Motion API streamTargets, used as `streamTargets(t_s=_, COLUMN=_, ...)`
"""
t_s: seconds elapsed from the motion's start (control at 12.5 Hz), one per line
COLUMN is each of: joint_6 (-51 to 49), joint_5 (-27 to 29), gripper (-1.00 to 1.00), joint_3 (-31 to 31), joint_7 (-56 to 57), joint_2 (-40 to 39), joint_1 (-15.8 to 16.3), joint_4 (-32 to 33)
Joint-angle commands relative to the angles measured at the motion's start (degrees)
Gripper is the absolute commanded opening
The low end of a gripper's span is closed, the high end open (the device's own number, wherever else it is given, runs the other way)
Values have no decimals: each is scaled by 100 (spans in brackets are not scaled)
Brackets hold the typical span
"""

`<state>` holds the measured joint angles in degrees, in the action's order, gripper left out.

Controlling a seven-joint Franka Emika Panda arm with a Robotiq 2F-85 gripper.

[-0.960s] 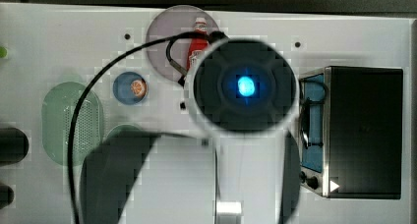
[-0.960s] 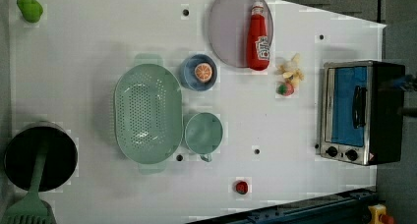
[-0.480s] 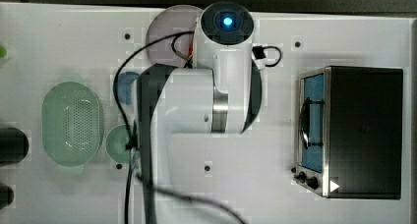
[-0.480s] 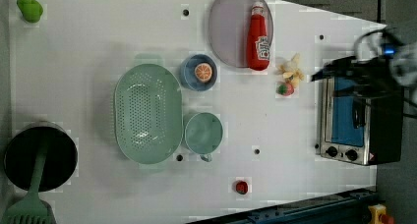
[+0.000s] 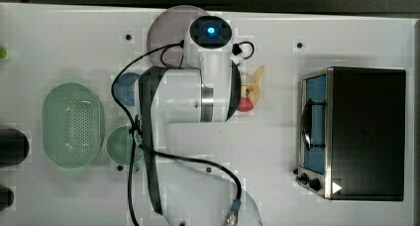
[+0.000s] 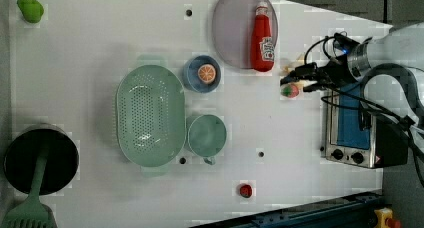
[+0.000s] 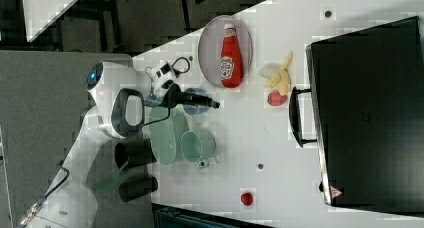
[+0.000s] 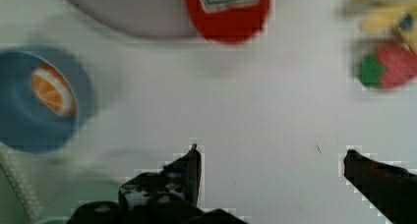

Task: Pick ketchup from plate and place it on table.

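The ketchup (image 6: 262, 38), a red bottle with a white cap, lies on the pale grey-lilac plate (image 6: 232, 33) at the back of the white table (image 6: 75, 63). The right view shows the ketchup (image 7: 230, 55) along the middle of the plate (image 7: 210, 43). My gripper (image 8: 270, 160) hangs open above bare table, with nothing between its fingers. In the wrist view the ketchup's base (image 8: 228, 13) is ahead of the fingertips, apart from them. In the left view the gripper (image 6: 292, 79) is just to the right of the plate. In the top view the arm covers part of the plate (image 5: 166, 28).
A blue bowl (image 6: 202, 74) with an orange slice, a green perforated basket (image 6: 150, 115) and a green cup (image 6: 206, 135) stand near the plate. A strawberry (image 6: 290, 91) and banana (image 7: 279, 75) lie beside a toaster oven (image 6: 355, 133). A red button (image 6: 245, 190) sits at the front.
The arm has swung in from the left view's right, bringing the gripper toward the plate. In the top view it has moved up over the plate. The ketchup has not moved.
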<state>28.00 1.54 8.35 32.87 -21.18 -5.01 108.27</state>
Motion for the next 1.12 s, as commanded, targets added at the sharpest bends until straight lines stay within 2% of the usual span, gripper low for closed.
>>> streamTargets(t_s=0.08, joint_6=380, joint_5=-33, gripper=100, joint_3=20, joint_7=760, joint_2=-285, joint_1=58, joint_4=-389)
streamTargets(t_s=0.48, joint_6=1221, joint_5=-164, gripper=100, joint_3=20, joint_7=761, joint_2=-1082, joint_1=102, joint_4=-708)
streamTargets(t_s=0.8, joint_6=1830, joint_5=-590, gripper=100, joint_3=8, joint_7=760, joint_2=-1629, joint_1=107, joint_4=-981)
streamTargets(t_s=1.12, joint_6=2212, joint_5=-591, gripper=100, joint_3=11, joint_7=762, joint_2=-2040, joint_1=117, joint_4=-1091)
